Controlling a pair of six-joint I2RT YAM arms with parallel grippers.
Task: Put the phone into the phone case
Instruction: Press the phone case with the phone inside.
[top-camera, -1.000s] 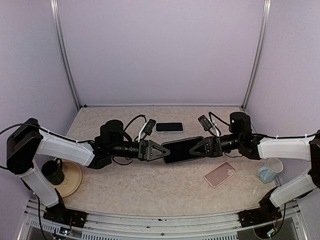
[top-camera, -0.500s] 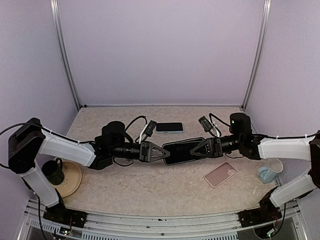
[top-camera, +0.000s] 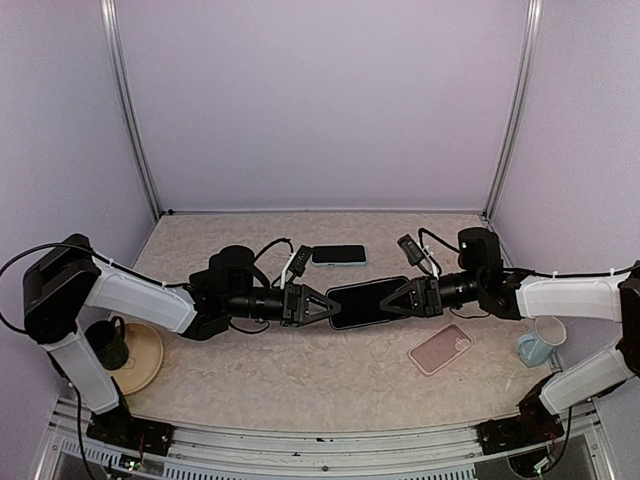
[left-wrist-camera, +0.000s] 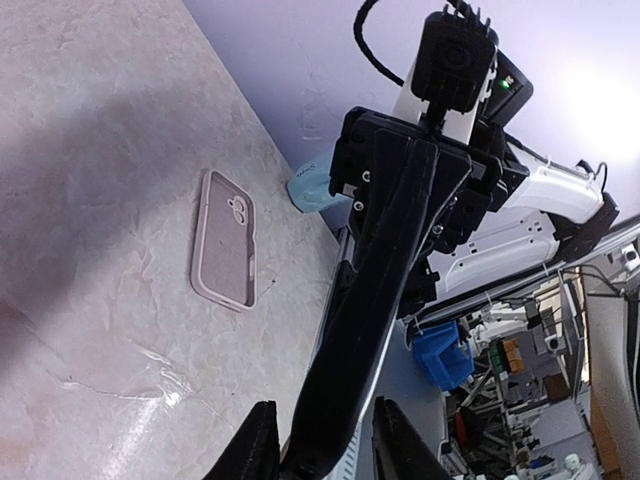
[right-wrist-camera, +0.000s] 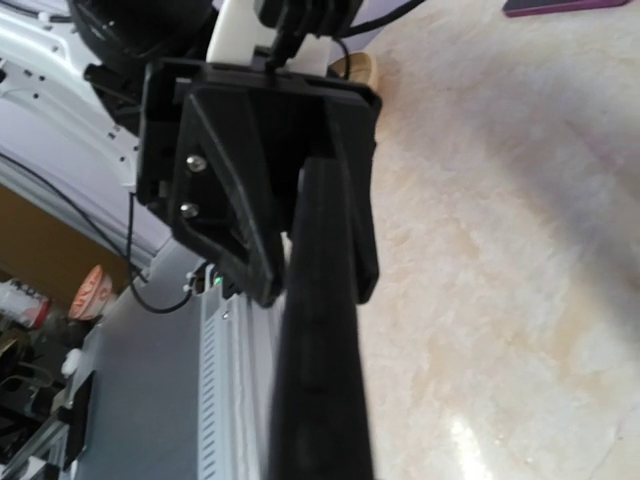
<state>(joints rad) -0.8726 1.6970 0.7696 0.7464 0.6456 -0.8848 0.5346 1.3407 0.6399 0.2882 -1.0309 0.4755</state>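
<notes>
Phone (top-camera: 366, 303) above table (top-camera: 300, 380), case (top-camera: 440, 349) lying nearby. Right gripper (top-camera: 395, 298) clamps one end; left gripper (top-camera: 322, 306) straddles the other narrowly, grip not discernible.

No readable text, brand, number or sign was noted in any view. Face of the phone (top-camera: 367, 303) was dark and blank; the pink case (top-camera: 440, 349) showed no legible print.
</notes>
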